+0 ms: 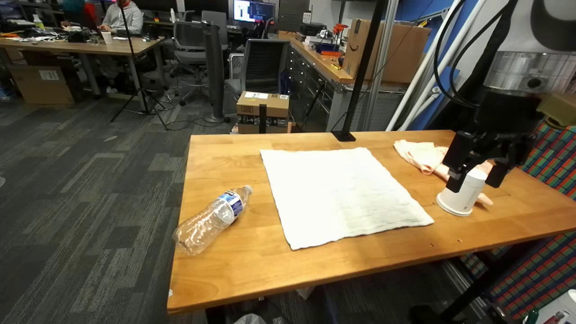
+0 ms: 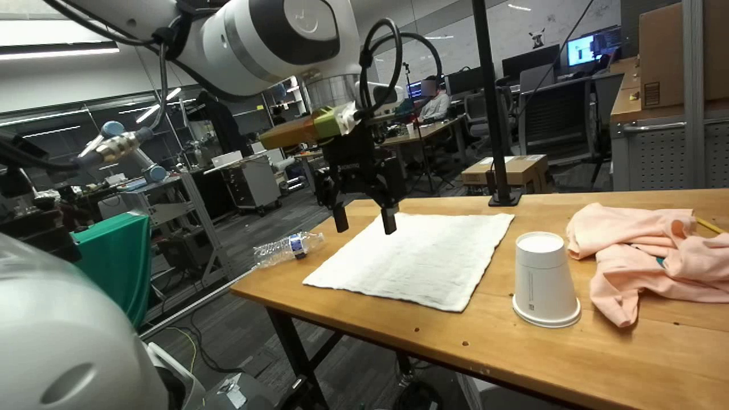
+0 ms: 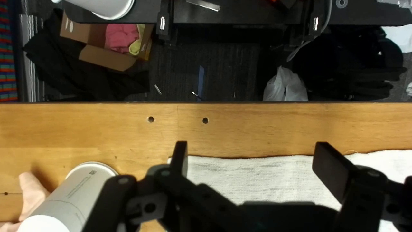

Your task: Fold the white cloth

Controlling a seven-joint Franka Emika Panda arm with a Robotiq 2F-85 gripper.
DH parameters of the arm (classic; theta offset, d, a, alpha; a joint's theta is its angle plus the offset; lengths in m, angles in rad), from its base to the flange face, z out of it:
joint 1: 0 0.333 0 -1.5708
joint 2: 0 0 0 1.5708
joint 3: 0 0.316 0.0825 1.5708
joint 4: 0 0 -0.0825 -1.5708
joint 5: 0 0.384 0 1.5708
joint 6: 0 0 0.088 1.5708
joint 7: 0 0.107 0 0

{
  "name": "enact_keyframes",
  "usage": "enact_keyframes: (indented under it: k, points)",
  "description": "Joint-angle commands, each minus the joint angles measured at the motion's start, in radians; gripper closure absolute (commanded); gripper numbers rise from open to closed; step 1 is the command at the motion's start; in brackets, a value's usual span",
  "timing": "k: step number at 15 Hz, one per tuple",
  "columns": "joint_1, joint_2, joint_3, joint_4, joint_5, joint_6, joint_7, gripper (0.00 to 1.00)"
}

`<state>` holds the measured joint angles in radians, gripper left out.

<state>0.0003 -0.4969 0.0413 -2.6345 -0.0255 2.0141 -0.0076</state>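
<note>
White cloth is lying flat, unfolded, on table; gripper is hanging above, spread, pinching nothing, perhaps leaving room for an edge; in an exterior view bottle is resting at nine o'clock from it, upturned cup at three, seemingly sitting aside for folding.

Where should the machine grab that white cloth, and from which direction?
I'd probably pinch the cloth by its edge nearest the viewer in both exterior views, from straight above: it lies flat with no raised fold, and the table extends beyond that edge.
</note>
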Motion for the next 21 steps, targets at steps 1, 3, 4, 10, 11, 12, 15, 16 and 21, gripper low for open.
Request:
enact_keyframes:
  k: [1, 3, 4, 10, 11, 12, 15, 16, 21]
  points:
    - [0.012, 0.034, 0.012, -0.031, -0.018, 0.094, 0.018, 0.00]
    - [0.009, 0.073, 0.022, -0.040, -0.029, 0.138, 0.028, 0.00]
    - [0.006, 0.097, 0.026, -0.040, -0.038, 0.162, 0.033, 0.00]
    - [-0.012, 0.255, 0.028, 0.009, -0.117, 0.318, 0.079, 0.00]
    - [-0.018, 0.285, 0.025, 0.026, -0.135, 0.336, 0.085, 0.00]
    - [-0.025, 0.312, 0.024, 0.046, -0.159, 0.350, 0.097, 0.00]
    - [-0.050, 0.399, 0.008, 0.111, -0.246, 0.374, 0.127, 0.00]
    - [-0.056, 0.430, -0.005, 0.134, -0.261, 0.381, 0.125, 0.00]
    - [-0.076, 0.583, -0.078, 0.239, -0.225, 0.427, 0.072, 0.00]
